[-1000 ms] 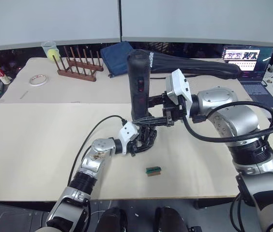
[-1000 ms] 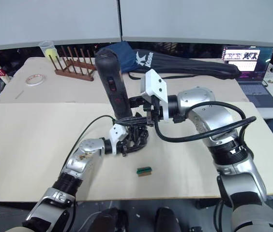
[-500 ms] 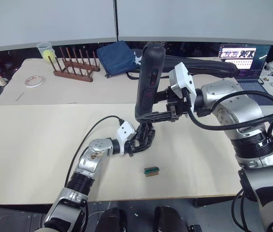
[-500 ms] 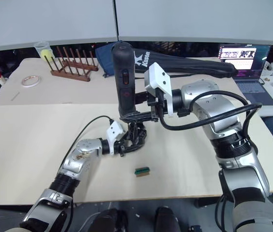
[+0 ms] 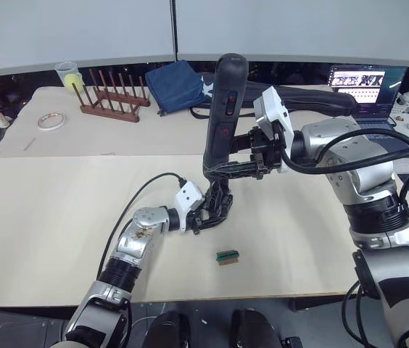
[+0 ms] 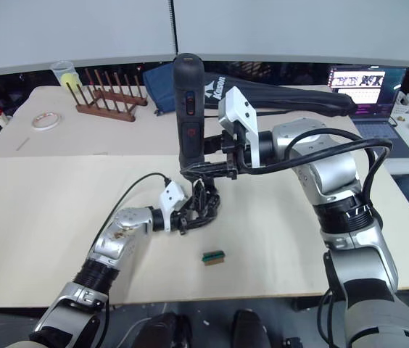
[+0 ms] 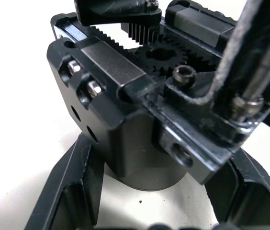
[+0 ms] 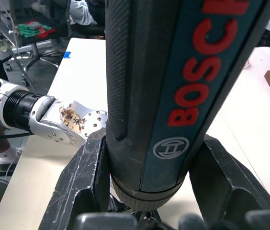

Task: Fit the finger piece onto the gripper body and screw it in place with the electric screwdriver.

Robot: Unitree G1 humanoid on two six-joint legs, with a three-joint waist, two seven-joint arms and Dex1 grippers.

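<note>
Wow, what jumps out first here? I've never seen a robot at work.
At the table's middle, the right gripper holds a tall black electric screwdriver upright, bit down on the gripper body. The left gripper clamps that block on the table.

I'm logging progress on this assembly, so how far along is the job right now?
Done so far, apparently: the finger piece sits on the gripper body, which the left gripper holds on the table. In hand: the right gripper holds the electric screwdriver upright, its bit down at a screw on the piece. Left: whether that screw is tight cannot be told.
</note>
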